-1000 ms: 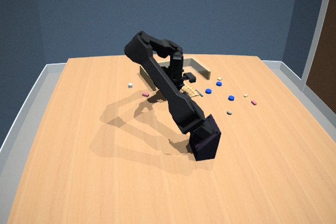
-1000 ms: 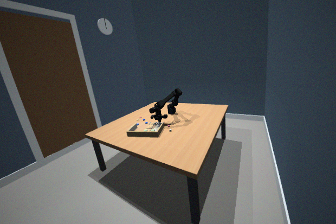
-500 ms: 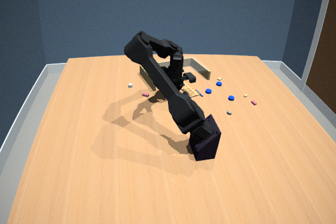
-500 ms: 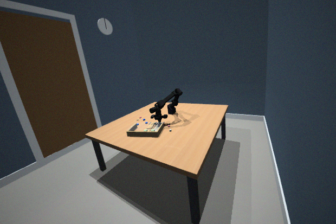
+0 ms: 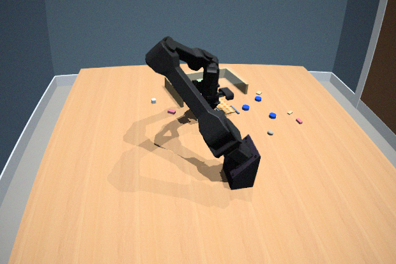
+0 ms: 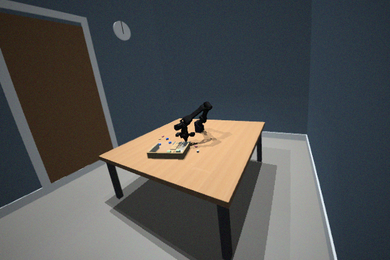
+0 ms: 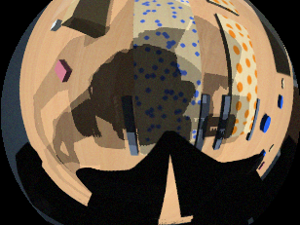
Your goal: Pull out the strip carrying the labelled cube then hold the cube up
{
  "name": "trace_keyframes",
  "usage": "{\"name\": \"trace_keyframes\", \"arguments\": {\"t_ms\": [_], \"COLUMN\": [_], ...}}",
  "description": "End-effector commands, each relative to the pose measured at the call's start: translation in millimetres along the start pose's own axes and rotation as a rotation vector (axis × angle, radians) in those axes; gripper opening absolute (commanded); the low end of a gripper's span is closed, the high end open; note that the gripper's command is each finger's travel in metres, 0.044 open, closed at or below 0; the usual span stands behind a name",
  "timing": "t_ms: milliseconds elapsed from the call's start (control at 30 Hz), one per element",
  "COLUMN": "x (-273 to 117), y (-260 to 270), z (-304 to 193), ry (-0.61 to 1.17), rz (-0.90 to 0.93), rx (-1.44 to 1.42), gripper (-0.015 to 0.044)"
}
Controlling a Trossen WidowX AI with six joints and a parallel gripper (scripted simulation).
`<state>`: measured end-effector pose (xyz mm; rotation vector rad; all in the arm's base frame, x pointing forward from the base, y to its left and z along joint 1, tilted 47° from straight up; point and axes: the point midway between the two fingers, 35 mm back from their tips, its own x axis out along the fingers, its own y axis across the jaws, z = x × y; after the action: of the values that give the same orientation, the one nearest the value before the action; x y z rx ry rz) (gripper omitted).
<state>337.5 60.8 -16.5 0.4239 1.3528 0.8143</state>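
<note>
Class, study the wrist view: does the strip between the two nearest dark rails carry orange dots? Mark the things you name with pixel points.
No, the strip (image 7: 166, 72) between those rails (image 7: 131, 127) carries blue dots; the orange-dotted strip (image 7: 246, 79) lies to its right.

You can't make out any label on the pale green pieces (image 5: 199, 80) (image 6: 178, 150); they are too small. From the top, the arm (image 5: 188, 89) covers much of the low-walled frame (image 5: 236, 80). In the wrist view, your blue-dotted strip (image 7: 163, 72) runs off the upper edge, and your claw's (image 7: 169, 145) dark body hides the counter (image 7: 109, 157) below.
</note>
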Motion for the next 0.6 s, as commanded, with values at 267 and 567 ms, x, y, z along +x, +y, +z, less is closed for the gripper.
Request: {"name": "trace_keyframes", "arguments": {"t_ms": [267, 567], "x": [3.6, 4.0], "y": [-0.4, -0.7], "z": [-23.5, -37.5], "ry": [0.014, 0.015], "rz": [0.004, 0.004], "rx": [0.006, 0.007], "gripper": [0.0, 0.0]}}
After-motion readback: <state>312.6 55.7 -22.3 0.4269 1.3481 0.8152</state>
